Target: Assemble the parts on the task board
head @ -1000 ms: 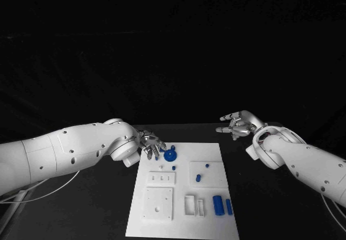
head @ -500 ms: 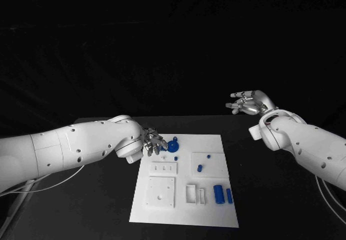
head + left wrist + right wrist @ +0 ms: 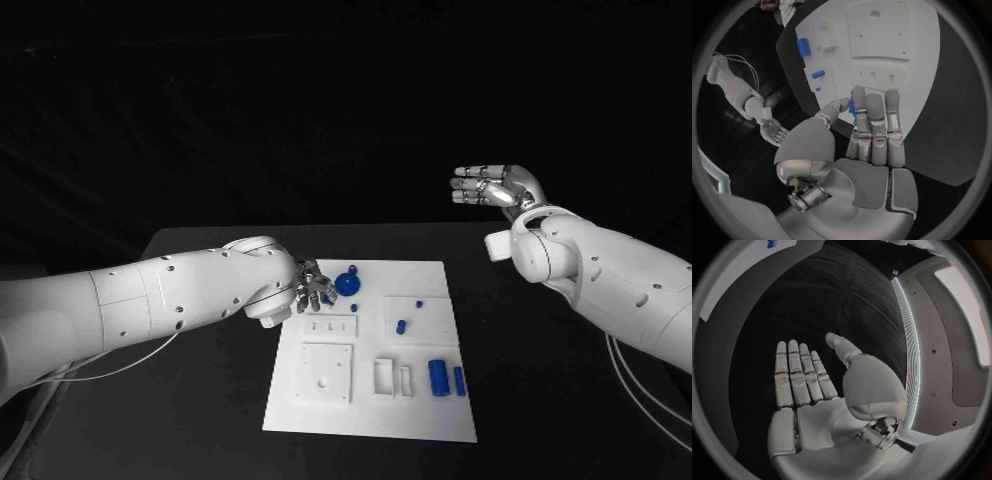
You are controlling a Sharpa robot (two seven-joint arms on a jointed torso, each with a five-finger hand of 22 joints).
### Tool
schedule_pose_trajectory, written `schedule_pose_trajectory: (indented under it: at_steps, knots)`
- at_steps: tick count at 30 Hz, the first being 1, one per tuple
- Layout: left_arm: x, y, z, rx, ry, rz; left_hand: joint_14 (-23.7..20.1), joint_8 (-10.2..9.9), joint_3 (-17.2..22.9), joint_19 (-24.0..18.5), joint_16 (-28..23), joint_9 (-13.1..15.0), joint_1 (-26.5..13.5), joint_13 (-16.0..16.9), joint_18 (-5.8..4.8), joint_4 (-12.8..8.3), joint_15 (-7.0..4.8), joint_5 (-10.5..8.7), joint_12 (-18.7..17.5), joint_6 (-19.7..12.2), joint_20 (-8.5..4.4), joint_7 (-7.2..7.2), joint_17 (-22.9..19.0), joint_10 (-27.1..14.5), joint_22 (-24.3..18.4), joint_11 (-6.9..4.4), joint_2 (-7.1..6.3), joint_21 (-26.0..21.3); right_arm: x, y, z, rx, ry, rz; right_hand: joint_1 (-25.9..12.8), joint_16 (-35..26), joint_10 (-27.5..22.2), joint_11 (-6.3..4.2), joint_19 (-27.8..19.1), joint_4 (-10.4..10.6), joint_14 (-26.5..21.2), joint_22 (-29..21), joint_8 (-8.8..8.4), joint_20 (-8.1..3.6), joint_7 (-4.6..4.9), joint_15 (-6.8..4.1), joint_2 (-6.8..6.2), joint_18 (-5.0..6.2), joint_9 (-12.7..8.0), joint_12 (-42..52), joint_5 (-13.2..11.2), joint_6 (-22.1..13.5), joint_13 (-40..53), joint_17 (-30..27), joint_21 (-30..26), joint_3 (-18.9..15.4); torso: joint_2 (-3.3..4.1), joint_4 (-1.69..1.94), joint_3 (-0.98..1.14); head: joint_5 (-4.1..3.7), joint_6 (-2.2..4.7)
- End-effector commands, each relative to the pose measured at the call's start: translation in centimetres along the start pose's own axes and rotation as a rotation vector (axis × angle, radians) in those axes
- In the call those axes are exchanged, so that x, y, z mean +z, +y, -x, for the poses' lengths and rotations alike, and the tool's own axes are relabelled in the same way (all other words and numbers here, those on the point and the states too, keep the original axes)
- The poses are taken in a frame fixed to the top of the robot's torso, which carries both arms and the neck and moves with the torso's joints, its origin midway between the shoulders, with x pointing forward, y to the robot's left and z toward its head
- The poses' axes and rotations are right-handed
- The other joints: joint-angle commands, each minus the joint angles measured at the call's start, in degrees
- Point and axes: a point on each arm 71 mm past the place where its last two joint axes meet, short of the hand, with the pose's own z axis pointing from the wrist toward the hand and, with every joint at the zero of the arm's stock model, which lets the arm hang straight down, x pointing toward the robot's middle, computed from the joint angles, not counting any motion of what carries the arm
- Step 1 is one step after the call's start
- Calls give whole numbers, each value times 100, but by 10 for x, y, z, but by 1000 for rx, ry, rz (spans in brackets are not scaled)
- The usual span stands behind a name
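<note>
The white task board [image 3: 368, 410] lies mid-table. A round blue part [image 3: 348, 284] sits near its far left corner. My left hand [image 3: 309, 291] hovers right beside it, fingers bent towards the thumb; a small blue part peeks out between thumb and fingers. I cannot tell whether they touch it. Two small blue pegs [image 3: 417, 301] [image 3: 400, 326] stand mid-board. A blue cylinder [image 3: 437, 379] and a blue bar [image 3: 459, 380] lie near the right edge. My right hand [image 3: 490, 187] is raised high beyond the table's far right, its flat palm [image 3: 811, 385] empty.
White blocks stand on the board: a slotted one [image 3: 329, 328], a square plate [image 3: 323, 373] and a small frame [image 3: 389, 378]. Black table [image 3: 202, 300] surrounds the board on all sides. The board's corner [image 3: 729, 275] lies far from my right hand.
My right hand has risen up and away from the table, and its fingers have straightened. The left hand stays by the round blue part. The head camera has shifted.
</note>
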Motion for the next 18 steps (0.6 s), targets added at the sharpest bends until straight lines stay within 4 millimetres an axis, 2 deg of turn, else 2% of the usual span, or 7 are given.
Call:
schedule_pose_trajectory:
  at_steps: [1, 4, 6, 8, 9, 12, 18]
  knots:
    - [4, 1, -5, 37, -16, 9, 44, 18, 279, 72, 28, -4, 35, 15, 25, -287, -14, -35, 62, 781, -6, -695, 25, 159, 46, -131, 52, -38, 2, 4, -5, 70, 29, 32, -53, -18, 12, 15, -4, 6, 26, -8, 6, 22, 4, 15, -2, 84, 5, -18, 38, 18, -4, -8, 21, 83, 1, -3, -2, 2, -32]
    - [8, 3, -10, 42, -8, 16, 60, 33, 274, 94, 42, 7, 28, 28, 21, -279, -21, -48, 99, 808, -10, -710, 51, 161, 82, -136, 53, -62, 3, 6, -8, 55, 37, 43, -49, -19, 7, 18, -7, 9, 26, -8, 5, 22, 6, 18, -5, 82, 4, -19, 41, 3, -4, -8, 20, 93, 3, 0, -6, -14, -50]
    - [10, 3, -13, 43, -6, 19, 64, 32, 272, 107, 42, 9, 32, 33, 17, -277, -23, -70, 118, 815, -14, -712, 71, 161, 114, -138, 50, -90, 3, 8, -10, 25, 27, 43, -39, -21, -5, 22, -14, 7, 15, -9, 2, 24, 12, 25, -12, 79, 2, -20, 38, -38, -4, -9, 16, 105, 2, 2, -8, -64, -65]
    - [12, 3, -14, 45, -8, 20, 75, -11, 257, 126, 10, -97, 85, 18, 15, -257, -22, -131, 103, 835, -14, -707, 75, 163, 152, -135, 40, -131, 3, 9, -11, -5, 21, 46, -20, -19, -7, 24, -61, 9, 9, -10, 5, 29, 14, 32, 27, 64, 3, -19, 35, -20, -4, -9, 2, 192, 4, 3, -6, -64, -71]
    - [13, 3, -15, 46, -9, 21, 101, -33, 232, 141, -33, -338, 156, -13, 19, -213, -17, -177, 64, 892, -9, -700, 70, 161, 179, -127, 18, -183, 3, 9, -12, -16, 22, 47, -16, -20, -15, 30, -129, -28, 5, -13, 5, 38, 15, 46, -10, 37, 3, -19, 58, -12, -5, -9, -15, 283, 4, 0, -5, -62, -73]
    - [15, 3, -17, 47, -10, 22, 111, 14, 220, 174, -40, -402, 173, -10, 16, -189, -24, -177, 107, 871, -14, -704, 89, 167, 215, -136, 5, -228, 3, 11, -14, -33, 22, 51, -96, -17, -28, 33, -245, -12, -13, 0, 5, 31, 16, 51, -85, -17, 4, -19, 172, -28, -4, -8, 39, 436, 6, -1, -2, -50, -88]
    - [17, 0, -20, 57, -18, 12, 127, 27, 160, 220, -37, -500, 250, -8, 5, -156, -32, -219, 171, 909, -24, -719, 132, 171, 274, -138, -48, -304, 3, 13, -17, -47, 24, 55, -78, -8, -37, 32, -194, 17, 41, 1, 4, 17, 18, 32, -104, -1, 3, -20, 175, -46, -4, -7, 59, 458, 2, 6, -1, -50, -133]
